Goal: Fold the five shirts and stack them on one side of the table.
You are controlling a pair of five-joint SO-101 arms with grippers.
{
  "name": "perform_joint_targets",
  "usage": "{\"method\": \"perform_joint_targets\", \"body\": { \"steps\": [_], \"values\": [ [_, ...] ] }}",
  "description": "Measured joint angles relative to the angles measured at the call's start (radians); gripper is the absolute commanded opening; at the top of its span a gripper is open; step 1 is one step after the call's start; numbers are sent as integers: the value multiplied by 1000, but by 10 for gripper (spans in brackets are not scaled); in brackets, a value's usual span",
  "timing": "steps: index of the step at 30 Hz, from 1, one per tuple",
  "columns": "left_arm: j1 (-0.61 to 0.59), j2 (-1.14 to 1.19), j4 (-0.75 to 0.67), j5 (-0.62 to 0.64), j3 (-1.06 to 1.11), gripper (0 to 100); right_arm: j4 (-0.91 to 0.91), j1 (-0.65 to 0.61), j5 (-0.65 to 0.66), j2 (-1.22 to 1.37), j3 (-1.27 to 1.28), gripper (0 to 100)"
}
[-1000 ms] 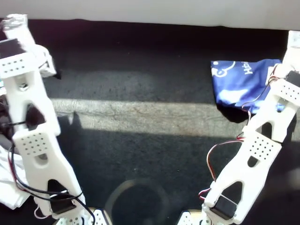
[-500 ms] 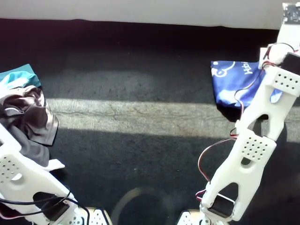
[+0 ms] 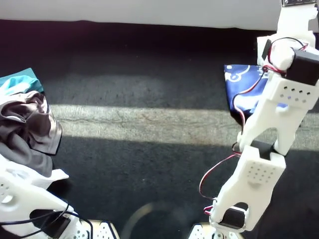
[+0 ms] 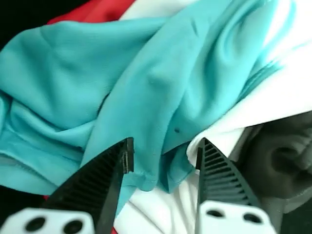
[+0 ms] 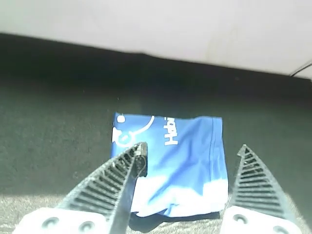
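1. Folded blue shirt flat on dark table.
2. Right gripper above blue shirt, jaws apart, nothing held.
3. Crumpled pile of unfolded shirts well left of blue shirt.
4. Left gripper over teal shirt in that pile, jaws apart, empty.

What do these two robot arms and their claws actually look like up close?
The right arm and left arm are chunky white plastic with dotted hole patterns and black motors at joints. Thin red and black wires loop beside the right one. The left gripper and right gripper have black ribbed fingers.
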Motion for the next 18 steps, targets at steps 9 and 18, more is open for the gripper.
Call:
{"method": "perform_joint_targets", "body": {
  "steps": [9, 18],
  "values": [
    [-49, 158, -64, -48, 2, 216, 3, -86, 0, -267, 213, 281],
    [-48, 267, -77, -52, -104, 24, 3, -199, 0, -647, 658, 281]
  ]
}}
